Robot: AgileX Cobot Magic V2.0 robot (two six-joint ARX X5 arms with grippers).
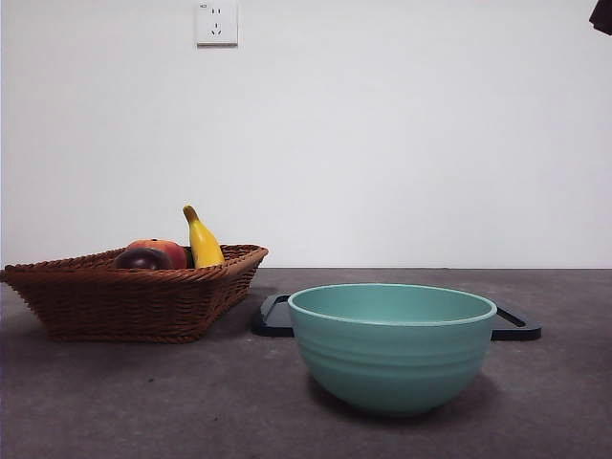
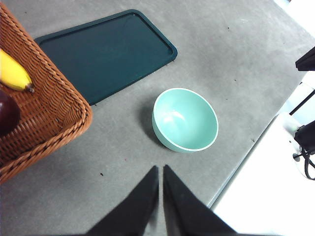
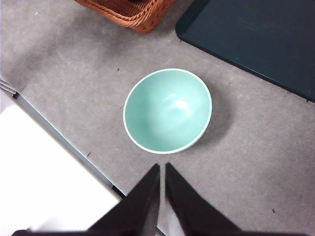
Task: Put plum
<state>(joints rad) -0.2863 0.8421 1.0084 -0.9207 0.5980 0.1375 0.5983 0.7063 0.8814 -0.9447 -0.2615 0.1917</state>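
The dark maroon plum (image 1: 142,259) lies in the brown wicker basket (image 1: 134,296) at the left, beside a red-orange fruit (image 1: 164,251) and a yellow banana (image 1: 202,240). In the left wrist view the plum (image 2: 7,113) shows at the picture's edge inside the basket (image 2: 54,113), next to the banana (image 2: 14,73). The empty mint-green bowl (image 1: 392,344) stands in front at the right. My left gripper (image 2: 161,171) is shut and empty, high above the table near the bowl (image 2: 185,119). My right gripper (image 3: 162,168) is shut and empty, high above the bowl (image 3: 167,110).
A dark flat tray (image 1: 516,325) lies behind the bowl; it also shows in the left wrist view (image 2: 106,51) and the right wrist view (image 3: 256,39). A corner of the basket (image 3: 133,10) shows in the right wrist view. The table's front edge runs near both grippers.
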